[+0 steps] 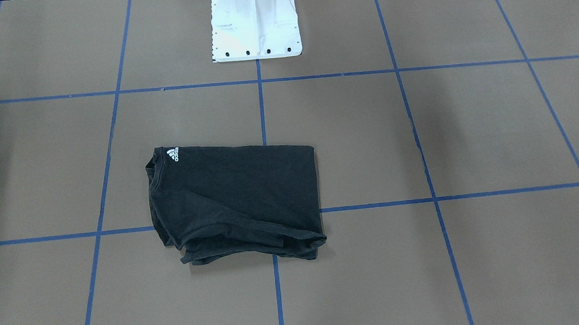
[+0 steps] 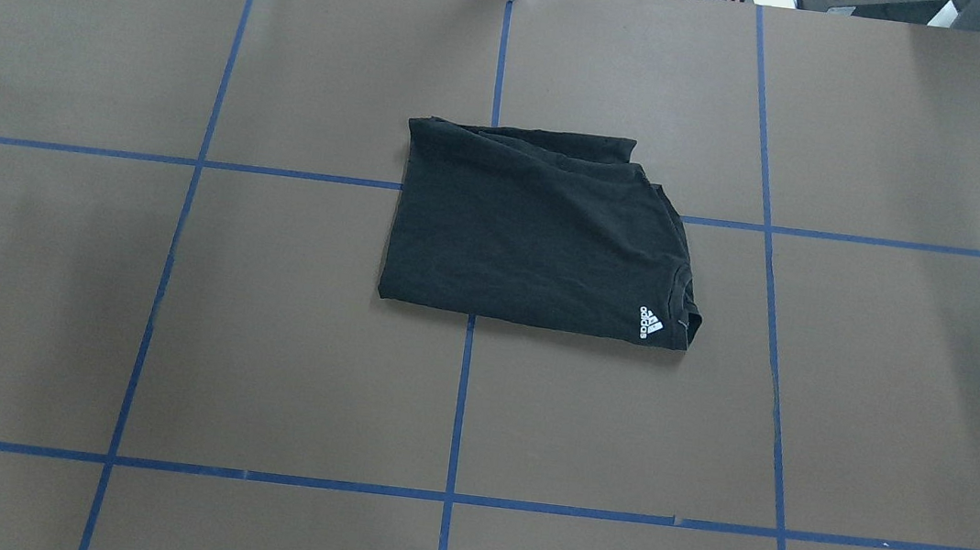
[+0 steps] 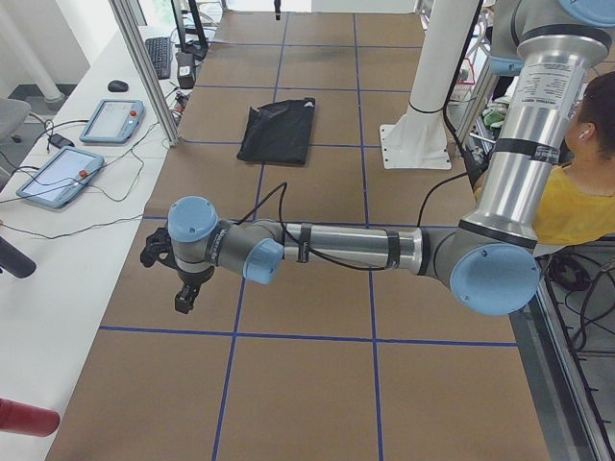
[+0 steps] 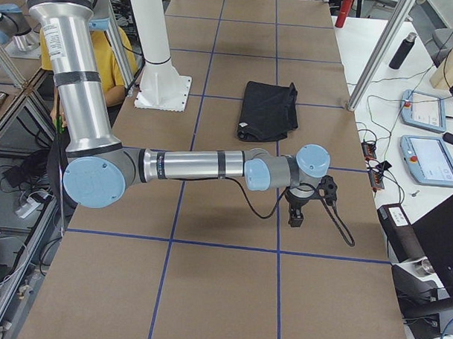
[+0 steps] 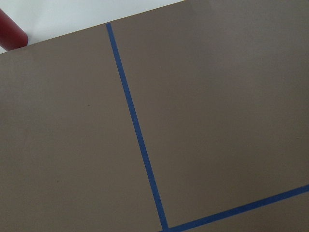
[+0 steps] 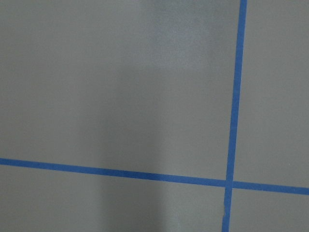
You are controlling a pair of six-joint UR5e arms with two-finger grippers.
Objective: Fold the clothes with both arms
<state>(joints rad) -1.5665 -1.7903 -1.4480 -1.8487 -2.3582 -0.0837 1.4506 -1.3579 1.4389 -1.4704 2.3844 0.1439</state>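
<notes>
The black T-shirt (image 1: 236, 197) lies folded into a rough rectangle near the middle of the brown table (image 1: 471, 134), across a crossing of the blue tape lines (image 1: 505, 190) and in front of the white pedestal (image 1: 255, 27). Nothing is touching it. The two camera views from above show its small white logo (image 1: 173, 155) face up at the collar corner nearest the robot, and uneven stacked edges on the far side, but neither view shows an arm. Only the side views show the arms. From the table's left end, the left arm (image 3: 336, 247) stretches low across the table, and the left gripper (image 3: 182, 304) points down at bare surface, well apart from the shirt. From the right end, the right arm (image 4: 189, 166) reaches out in the same way, and the right gripper (image 4: 295, 219) also hangs over bare table, away from the shirt. At that distance I cannot tell whether either hand is spread or closed. Both wrist cameras show only brown table and tape, and the left one also catches a red object (image 5: 10, 34) at the edge. A person in a yellow shirt (image 3: 577, 202) sits behind the robot.
</notes>
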